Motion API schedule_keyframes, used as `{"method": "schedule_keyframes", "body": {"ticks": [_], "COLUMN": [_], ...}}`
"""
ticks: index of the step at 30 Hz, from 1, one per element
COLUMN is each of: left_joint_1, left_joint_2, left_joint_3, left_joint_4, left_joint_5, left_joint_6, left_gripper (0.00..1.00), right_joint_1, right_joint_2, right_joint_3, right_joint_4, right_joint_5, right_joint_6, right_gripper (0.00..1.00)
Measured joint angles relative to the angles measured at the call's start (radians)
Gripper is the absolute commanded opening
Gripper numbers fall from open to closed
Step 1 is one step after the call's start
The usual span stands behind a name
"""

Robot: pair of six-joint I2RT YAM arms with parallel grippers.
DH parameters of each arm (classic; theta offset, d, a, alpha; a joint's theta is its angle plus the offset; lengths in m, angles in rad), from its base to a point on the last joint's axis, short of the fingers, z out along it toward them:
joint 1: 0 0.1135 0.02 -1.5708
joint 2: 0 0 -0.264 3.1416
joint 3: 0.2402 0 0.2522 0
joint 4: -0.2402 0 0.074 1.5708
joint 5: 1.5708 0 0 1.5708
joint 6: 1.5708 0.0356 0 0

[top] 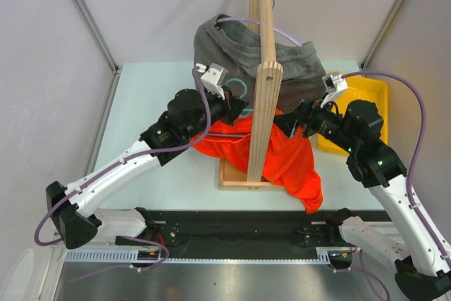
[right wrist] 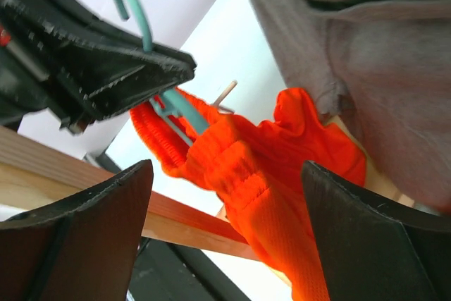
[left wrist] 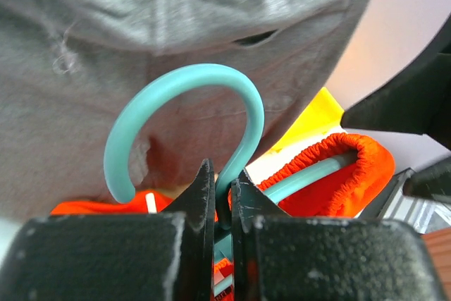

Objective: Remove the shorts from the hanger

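Top external: pale table (top: 162, 89), white walls (top: 42, 47) — left gripper (left wrist: 220, 174) clamps teal hanger (left wrist: 183, 75); right gripper (right wrist: 225, 167) gapes, apparently empty.

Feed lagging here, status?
Left gripper shut on teal plastic hanger hook. Right gripper open at orange-red fabric shorts, partly on hanger. Upright wooden post between them.

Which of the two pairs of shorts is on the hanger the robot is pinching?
The orange shorts: their teal hanger sits in the left gripper; the grey shorts hang above.

Top overhead, far; wrists close, share teal hanger (left wrist: 189, 75).
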Motion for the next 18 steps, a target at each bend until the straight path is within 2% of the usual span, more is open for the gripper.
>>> {"method": "schedule_keyframes", "body": {"ticks": [1,2,7,9,18], "left_joint_1": [-0.005,-0.008,-0.012,-0.012,-0.012], "left_joint_2": [0.002,0.003,0.023,0.032,0.061], "left_joint_3": [0.0,0.0,0.0,0.0,0.015], "left_joint_4": [0.013,0.021,0.049,0.051,0.049], "left_joint_5": [0.002,0.003,0.035,0.042,0.056], "left_joint_6": [0.006,0.011,0.013,0.011,0.002], "left_gripper": [0.0,0.0,0.0,0.0,0.0], "right_joint_1": [0.0,0.0,0.0,0.0,0.001], "right_joint_2": [0.0,-0.001,-0.009,-0.007,0.001], "right_joint_3": [0.013,0.02,0.035,0.035,0.023], "right_joint_4": [-0.014,-0.022,-0.053,-0.063,-0.065], "right_joint_5": [0.024,0.039,0.121,0.122,0.097], "right_joint_6": [0.008,0.011,0.002,-0.002,-0.001], "right_gripper": [0.89,0.82,0.71,0.62,0.56]}}
